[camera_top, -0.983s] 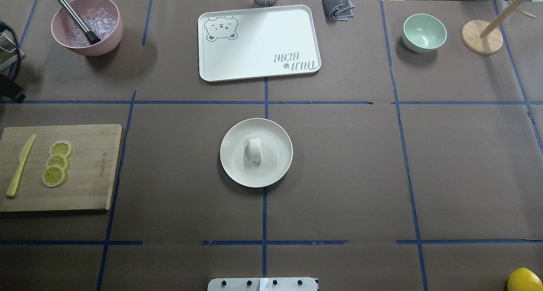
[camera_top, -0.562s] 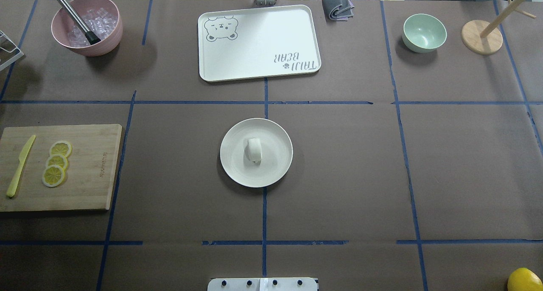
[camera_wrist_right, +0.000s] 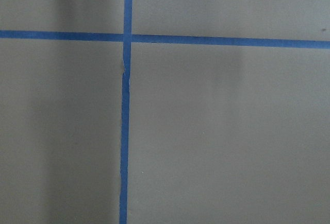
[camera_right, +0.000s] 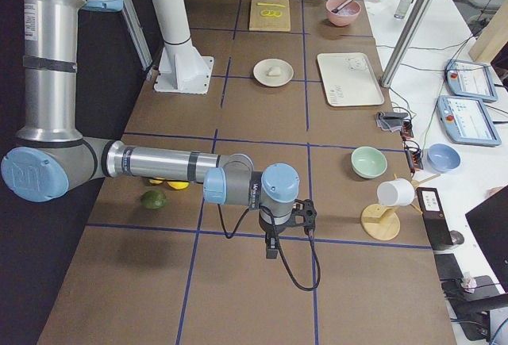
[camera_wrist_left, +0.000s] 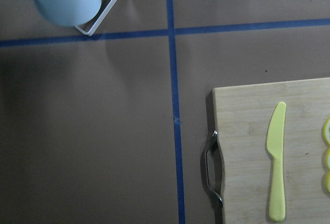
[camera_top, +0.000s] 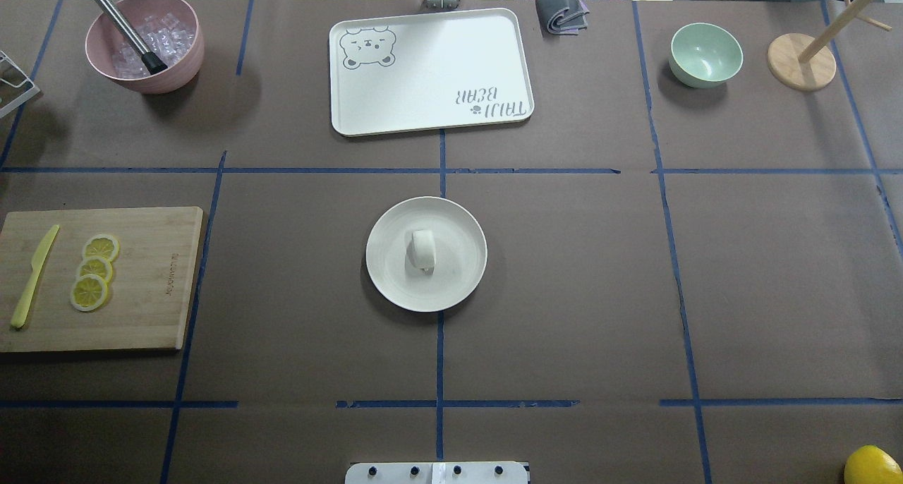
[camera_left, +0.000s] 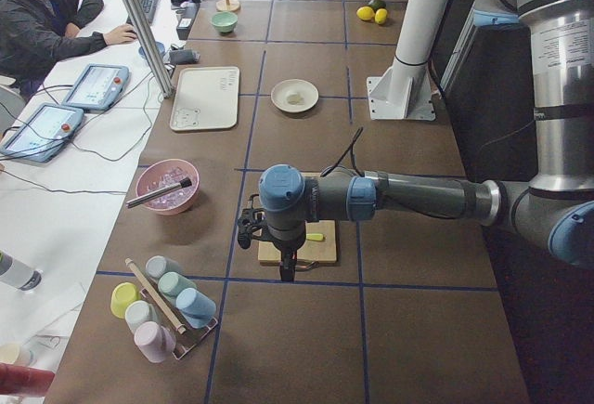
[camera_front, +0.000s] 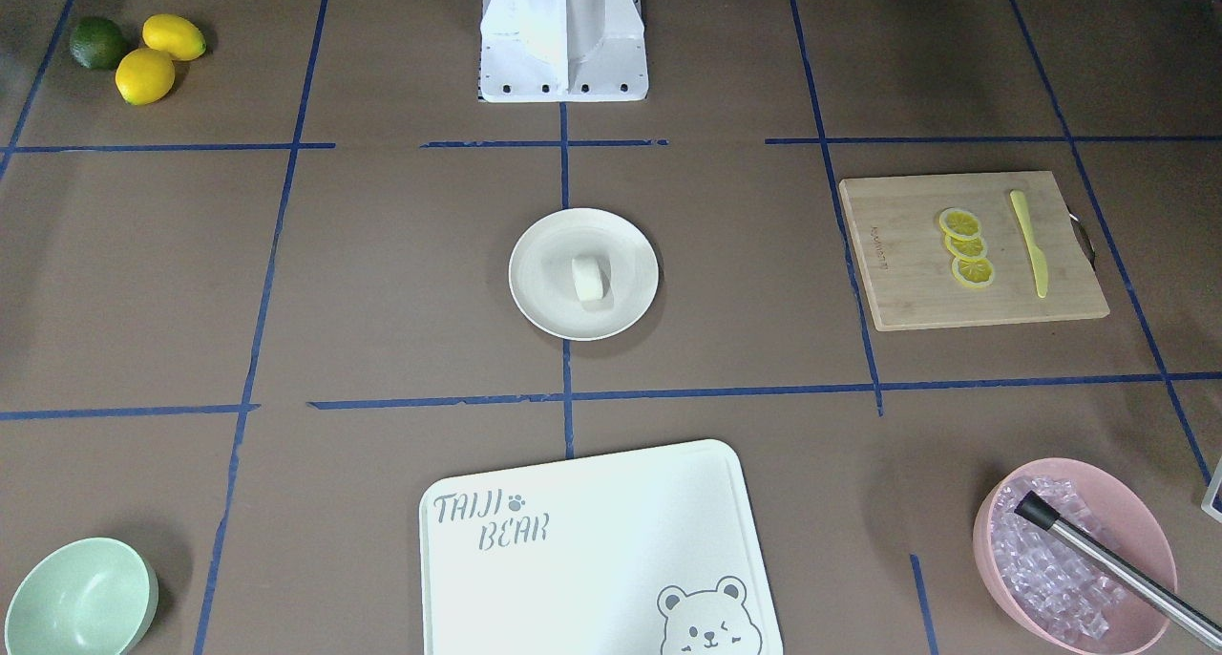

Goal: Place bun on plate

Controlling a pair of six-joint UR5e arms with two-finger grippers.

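The white bun [camera_top: 422, 250] lies on its side in the middle of the round cream plate [camera_top: 459, 272] at the table's centre, also seen from the front as bun [camera_front: 590, 279] on plate [camera_front: 539, 295]. No gripper is near it. My left gripper [camera_left: 287, 272] hangs over the near end of the cutting board, far from the plate [camera_left: 281, 99]. My right gripper [camera_right: 271, 248] hangs over bare table at the other end, far from the plate [camera_right: 284, 76]. Both show only in the side views, so I cannot tell whether they are open or shut.
A bear-printed tray [camera_top: 430, 71] lies beyond the plate. A cutting board [camera_top: 141, 307] with lemon slices [camera_top: 93, 271] and a yellow knife [camera_top: 33, 276] is at left. There are also a pink ice bowl [camera_top: 144, 41], a green bowl [camera_top: 705, 53] and a person [camera_left: 42, 14] at a desk.
A dark part of the left arm at the overhead view's left edge has slipped out of view. The bun and plate have not moved.
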